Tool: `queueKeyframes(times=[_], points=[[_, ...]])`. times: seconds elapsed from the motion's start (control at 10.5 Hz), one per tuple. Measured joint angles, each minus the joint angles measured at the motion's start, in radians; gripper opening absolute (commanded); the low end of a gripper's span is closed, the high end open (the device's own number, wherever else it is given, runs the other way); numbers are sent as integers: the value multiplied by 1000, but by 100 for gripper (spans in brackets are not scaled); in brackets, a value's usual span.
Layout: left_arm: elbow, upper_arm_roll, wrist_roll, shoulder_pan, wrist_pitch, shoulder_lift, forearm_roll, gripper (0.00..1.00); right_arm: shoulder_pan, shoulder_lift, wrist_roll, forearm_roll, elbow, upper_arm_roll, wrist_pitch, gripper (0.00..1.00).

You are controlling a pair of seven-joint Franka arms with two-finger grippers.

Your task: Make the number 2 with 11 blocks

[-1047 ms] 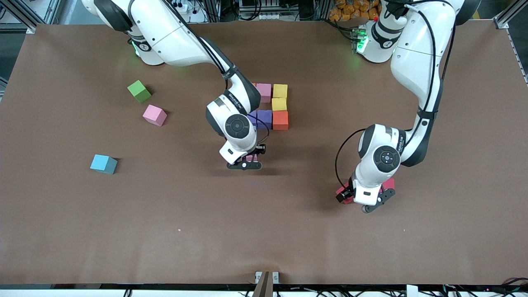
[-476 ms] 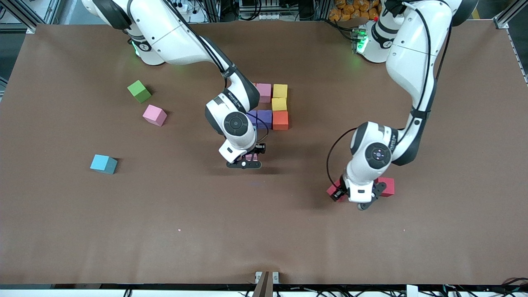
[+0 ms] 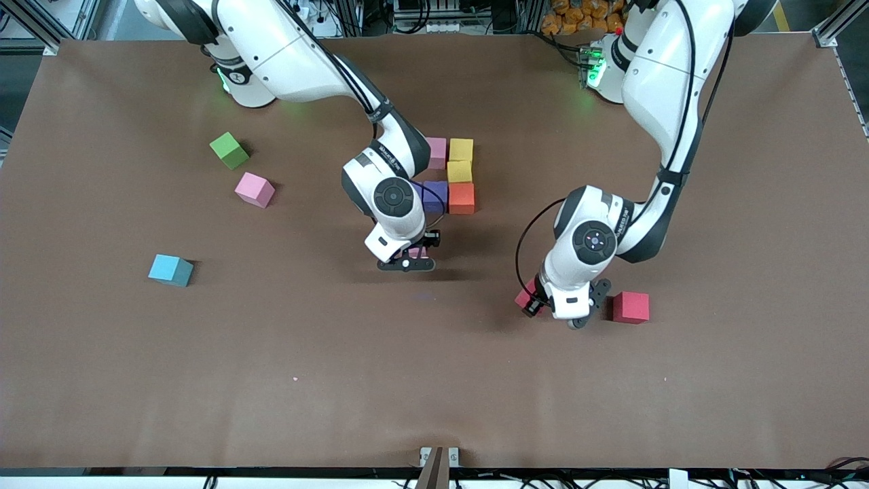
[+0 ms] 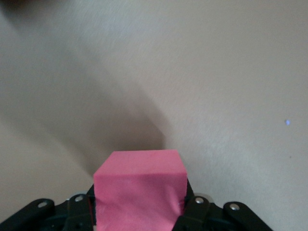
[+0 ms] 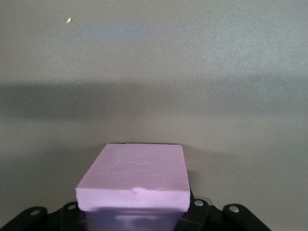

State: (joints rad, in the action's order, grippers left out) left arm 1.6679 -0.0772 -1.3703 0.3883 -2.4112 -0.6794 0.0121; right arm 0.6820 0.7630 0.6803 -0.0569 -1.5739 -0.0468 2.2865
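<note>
Left pincer [image 3: 551,307]: gripping a red-pink cube [image 4: 139,190] between its fingers, above the bare brown surface [image 3: 434,380].
Red cube [image 3: 630,307]: resting on the surface just beside the left pincer, toward the left arm's end.
Right pincer [image 3: 409,257]: gripping a pale purple-pink cube [image 5: 134,178], hanging over the surface next to the cluster's edge that faces the front camera.
Number 2, partly built: pink cube [image 3: 436,152], two yellow cubes [image 3: 461,149] [image 3: 459,171], purple cube [image 3: 434,195] and orange cube [image 3: 461,197] are touching one another; the right arm is hiding part of the group.
Loose pink cube [image 3: 254,189]: lying well apart from the right pincer, toward the right arm's end.
Light blue cube [image 3: 170,269]: lying farther still toward that end, nearer the front camera.
Green cube [image 3: 229,150]: sitting near the loose pink cube, farther from the front camera.
</note>
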Motion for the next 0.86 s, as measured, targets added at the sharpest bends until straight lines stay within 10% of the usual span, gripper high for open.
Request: queueKeyframes(times=[0.86], points=[[37,-39,-532,136,0,8,0,13,-3,-12,-1,-1,-23,0,8,37]])
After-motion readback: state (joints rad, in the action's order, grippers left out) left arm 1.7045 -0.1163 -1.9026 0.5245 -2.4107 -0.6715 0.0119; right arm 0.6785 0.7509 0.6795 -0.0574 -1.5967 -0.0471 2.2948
